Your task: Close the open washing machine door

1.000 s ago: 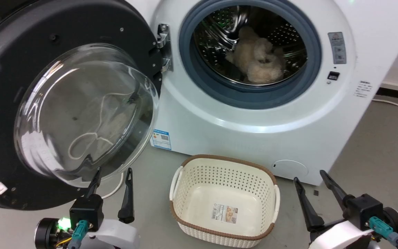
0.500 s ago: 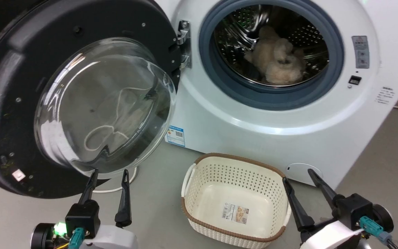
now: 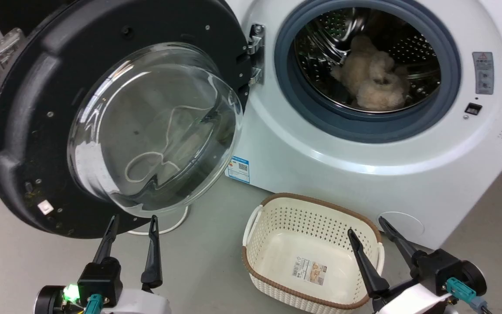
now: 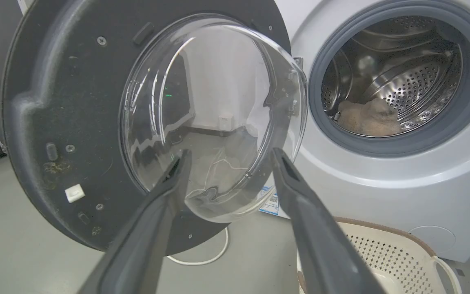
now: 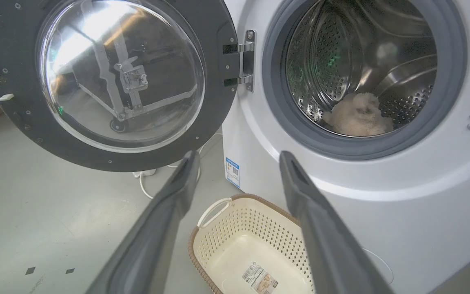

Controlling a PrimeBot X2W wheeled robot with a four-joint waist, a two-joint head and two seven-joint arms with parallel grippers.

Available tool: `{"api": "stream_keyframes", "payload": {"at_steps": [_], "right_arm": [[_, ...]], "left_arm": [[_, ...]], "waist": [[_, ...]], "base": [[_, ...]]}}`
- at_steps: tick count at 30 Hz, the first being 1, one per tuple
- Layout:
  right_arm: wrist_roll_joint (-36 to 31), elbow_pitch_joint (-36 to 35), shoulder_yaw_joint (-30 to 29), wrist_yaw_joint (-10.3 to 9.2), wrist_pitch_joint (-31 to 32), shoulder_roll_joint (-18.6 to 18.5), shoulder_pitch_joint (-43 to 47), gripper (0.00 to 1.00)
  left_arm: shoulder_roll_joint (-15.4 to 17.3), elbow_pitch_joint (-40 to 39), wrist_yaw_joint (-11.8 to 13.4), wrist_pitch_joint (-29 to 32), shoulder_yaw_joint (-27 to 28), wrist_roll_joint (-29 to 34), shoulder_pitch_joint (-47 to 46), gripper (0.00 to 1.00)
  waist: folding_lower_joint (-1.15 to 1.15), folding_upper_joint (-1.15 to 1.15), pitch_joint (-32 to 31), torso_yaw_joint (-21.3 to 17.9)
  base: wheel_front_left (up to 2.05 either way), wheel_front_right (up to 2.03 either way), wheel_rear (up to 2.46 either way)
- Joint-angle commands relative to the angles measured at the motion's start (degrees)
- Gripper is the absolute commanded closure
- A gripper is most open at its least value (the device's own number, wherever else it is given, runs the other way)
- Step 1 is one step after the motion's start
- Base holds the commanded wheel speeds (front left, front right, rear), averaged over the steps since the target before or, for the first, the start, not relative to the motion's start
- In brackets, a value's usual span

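The washing machine door [image 3: 37,113] [image 4: 63,118] [image 5: 218,24] stands swung wide open on its hinge [image 3: 255,54] at the left of the white washing machine [image 3: 364,174]; its black rim frames a bulging clear glass bowl [image 3: 155,126]. The grey-ringed steel drum mouth [image 3: 366,69] is uncovered. My left gripper [image 3: 132,218] [image 4: 229,153] is open, low and just below the door's bottom edge, not touching it. Lower right, my right gripper [image 3: 366,224] [image 5: 237,155] is open over the basket, holding nothing.
A cream perforated basket [image 3: 277,209] with a brown rim sits on the grey floor in front of the machine. Beige fluffy laundry [image 3: 375,76] lies inside the drum. A white cable [image 3: 172,226] runs on the floor under the door.
The whole head picture has shifted right, so the camera has turned left. Both grippers keep their open pose at the bottom; the door stays equally open.
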Motion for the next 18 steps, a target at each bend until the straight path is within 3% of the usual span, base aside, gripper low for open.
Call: {"api": "stream_keyframes", "payload": {"at_steps": [1,18], "right_arm": [[0.81,0.33,0.51,0.03,-0.70,-0.36,-1.07,0.00],[3.06,2.33,4.35,0.03,-2.97,-1.57,-1.09,0.00]], "left_arm": [[0.40,-0.43,0.44,-0.74,-0.03,-0.24,0.80,0.00],[0.68,-0.45,1.13,-3.01,-0.58,-0.48,2.03,0.00]], "waist": [[0.00,0.00,-0.07,0.56],[0.00,0.00,0.00,5.17]], "base": [[0.00,0.00,0.00],[0.00,0.00,0.00]]}}
